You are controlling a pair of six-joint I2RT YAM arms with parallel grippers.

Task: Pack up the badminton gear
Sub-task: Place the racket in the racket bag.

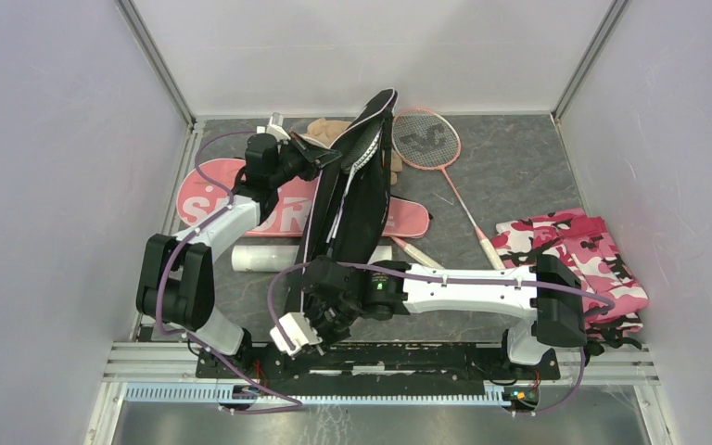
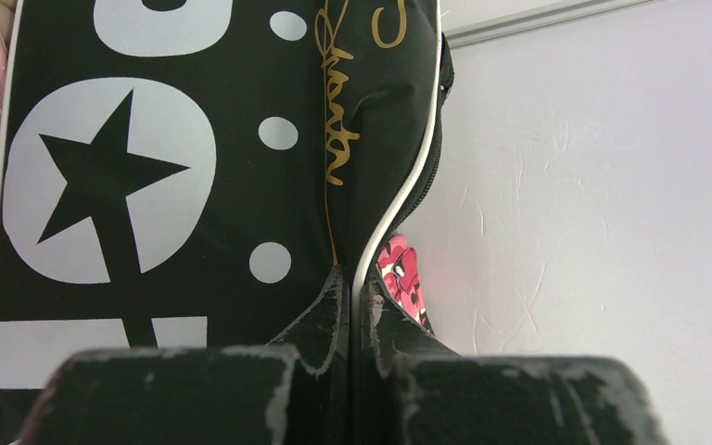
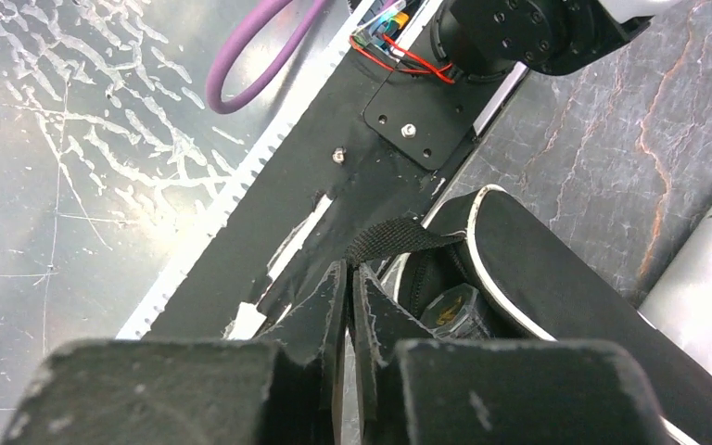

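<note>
Black racket cover (image 1: 352, 209) up off the table (image 1: 519, 176) and tilted, wide head end toward the back wall, narrow end near the arm bases. Left gripper (image 2: 352, 278) on the head end: jaws clamped on the white-piped edge of that cover, only the fabric's thickness between the pads. Right gripper (image 3: 350, 271) at the narrow end, over the base rail: fingers nearly together with a thin slit between them, black webbing strap (image 3: 389, 239) of the cover at the tips; cannot tell whether pinched or merely touching. Pink cover (image 1: 408, 218) printed "SPORT" flat on the table beneath the raised one. White tube (image 1: 260, 257) just beside it on the near side. Pink-framed racket (image 1: 426, 139) flat at the back right, handle pointing toward the pink camouflage cloth (image 1: 575, 250) at the right edge. Tan cloth (image 1: 329, 130) at the back, partly hidden behind the raised cover.
</note>
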